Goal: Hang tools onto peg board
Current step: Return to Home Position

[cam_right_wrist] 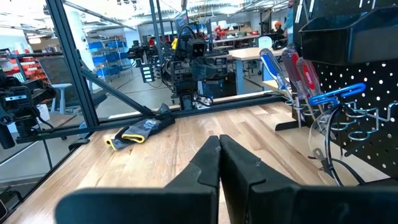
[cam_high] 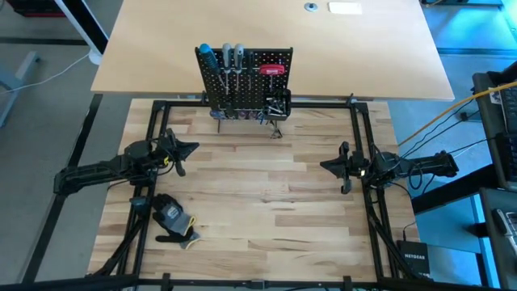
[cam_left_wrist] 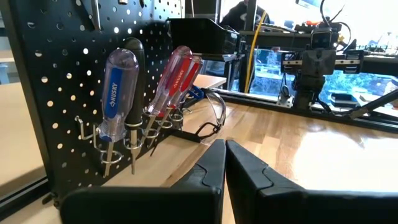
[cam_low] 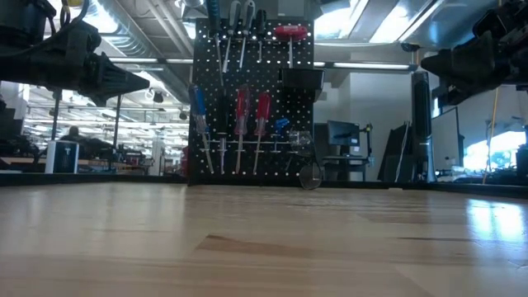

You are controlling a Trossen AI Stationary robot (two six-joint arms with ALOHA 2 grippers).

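High view: the peg board [cam_high: 244, 79] stands upright at the far edge of the wooden table [cam_high: 266, 242] with tools [cam_high: 230, 61] hung on it. The left gripper [cam_high: 192, 148] and right gripper [cam_high: 325, 166] are well apart. A black-and-yellow glove [cam_high: 174, 220] lies near the left arm.
Low view: a blue screwdriver [cam_low: 198, 107] and red screwdrivers [cam_low: 242, 111] hang mid-board, with safety goggles [cam_low: 309, 172] low on the board.
Left wrist view: the left gripper is closed tight and empty.
Right wrist view: the right gripper is closed and empty. A blue pick tool [cam_right_wrist: 336, 94] hangs under the black bin [cam_right_wrist: 348, 31].

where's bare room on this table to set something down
The wooden table is bare between the left gripper and right gripper, and from there to the near edge. Crowded: the peg board at the far edge; a glove lies beside the left arm's base.
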